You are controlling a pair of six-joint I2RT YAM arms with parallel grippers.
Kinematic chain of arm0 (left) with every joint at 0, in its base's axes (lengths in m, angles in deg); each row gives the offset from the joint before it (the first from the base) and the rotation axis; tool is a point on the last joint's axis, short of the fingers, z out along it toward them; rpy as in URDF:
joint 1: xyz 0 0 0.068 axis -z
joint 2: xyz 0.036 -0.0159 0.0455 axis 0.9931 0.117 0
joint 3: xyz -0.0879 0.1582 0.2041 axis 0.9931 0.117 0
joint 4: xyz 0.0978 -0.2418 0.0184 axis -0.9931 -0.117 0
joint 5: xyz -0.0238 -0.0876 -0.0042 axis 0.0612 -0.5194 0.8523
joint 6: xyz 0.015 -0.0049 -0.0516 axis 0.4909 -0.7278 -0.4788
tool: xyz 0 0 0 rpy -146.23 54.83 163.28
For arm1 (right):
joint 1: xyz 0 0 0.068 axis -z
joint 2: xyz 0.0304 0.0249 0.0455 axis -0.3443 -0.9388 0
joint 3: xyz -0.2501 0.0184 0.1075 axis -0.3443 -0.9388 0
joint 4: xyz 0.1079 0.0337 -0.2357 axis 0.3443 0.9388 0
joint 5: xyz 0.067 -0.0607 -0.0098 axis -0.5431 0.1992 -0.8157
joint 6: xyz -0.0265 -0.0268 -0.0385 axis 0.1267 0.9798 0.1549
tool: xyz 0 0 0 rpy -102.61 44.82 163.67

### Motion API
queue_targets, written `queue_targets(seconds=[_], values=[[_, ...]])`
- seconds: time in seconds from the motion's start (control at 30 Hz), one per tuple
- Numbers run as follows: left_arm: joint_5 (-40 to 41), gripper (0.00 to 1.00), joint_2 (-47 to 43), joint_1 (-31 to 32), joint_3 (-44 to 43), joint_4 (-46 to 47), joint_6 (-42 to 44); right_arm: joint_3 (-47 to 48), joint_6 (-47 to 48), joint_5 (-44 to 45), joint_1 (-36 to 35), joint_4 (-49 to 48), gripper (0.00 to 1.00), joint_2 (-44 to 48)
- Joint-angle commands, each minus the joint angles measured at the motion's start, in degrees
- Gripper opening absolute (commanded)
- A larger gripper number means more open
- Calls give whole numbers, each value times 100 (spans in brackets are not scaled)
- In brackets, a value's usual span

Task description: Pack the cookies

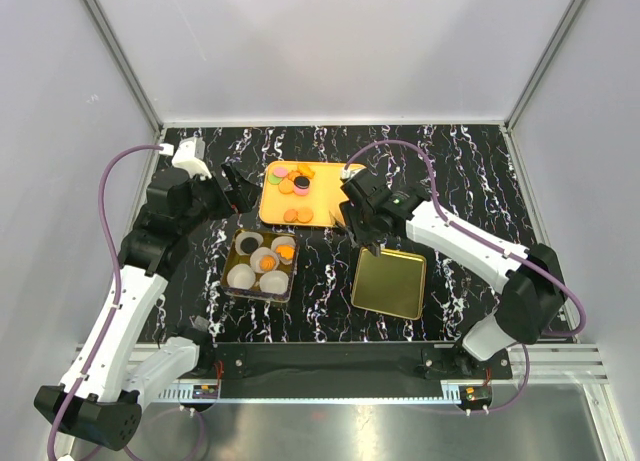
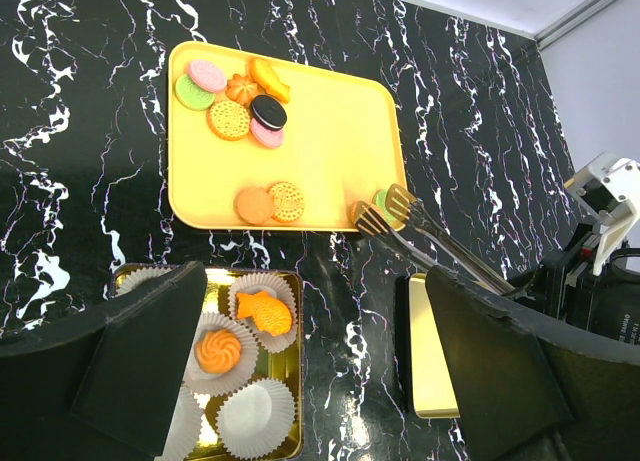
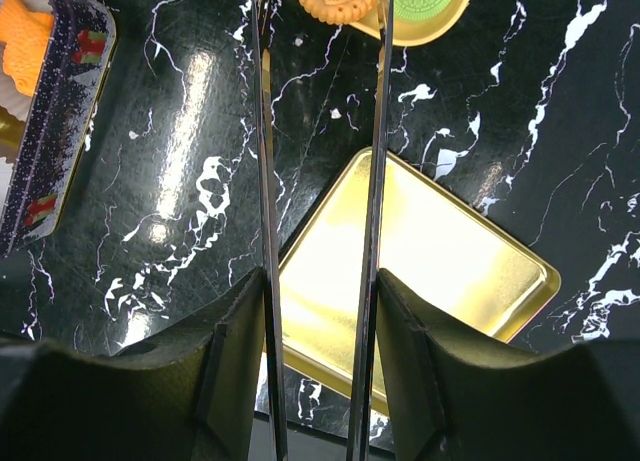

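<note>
1. The orange tray [image 2: 330, 131] sits at the far middle of the black table [image 2: 80, 131]. Most cookies [image 2: 268, 111] lie in its far left corner. Two more lie at its near edge.
2. Nearer, a tin [image 3: 60, 151] with paper cups [image 2: 255, 416] is on the left. A gold lid [image 3: 440, 261] is on the right. A strip of table shows between them.
3. The right gripper [image 3: 320, 281] loosely holds the tongs [image 2: 430, 236]. They reach to the tray's near right corner, by a green cookie [image 2: 385, 203].
4. The left gripper [image 2: 315, 281] is spread wide with nothing in it, above the tin.
5. Its dark fingers hide part of the tin.
6. The right wrist view cuts off the tong tips. I cannot tell if they touch the green cookie.
</note>
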Motion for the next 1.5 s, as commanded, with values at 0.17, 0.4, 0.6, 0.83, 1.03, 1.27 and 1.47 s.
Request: queue_targets(seconds=[0.17,0.4,0.6,0.83,1.03,1.27,1.47], values=[[-114,99,-42,-26,18,241,48,-135,-83,-105,114,-238,52,35],[-132,99,-33,-26,27,250,31,-152,-74,-193,140,-299,52,-35],[-123,99,-33,-26,27,249,39,-152,-74,-272,184,-335,51,-79],[-123,99,-33,-26,35,249,39,-205,-65,-439,307,-405,50,-79],[-141,99,-15,-35,36,267,30,-161,-39,-501,360,-449,46,-140],[-132,99,2,-35,18,267,31,14,-13,-466,447,-431,42,-132],[-141,99,28,-43,0,276,31,340,66,-316,492,-396,42,-149]])
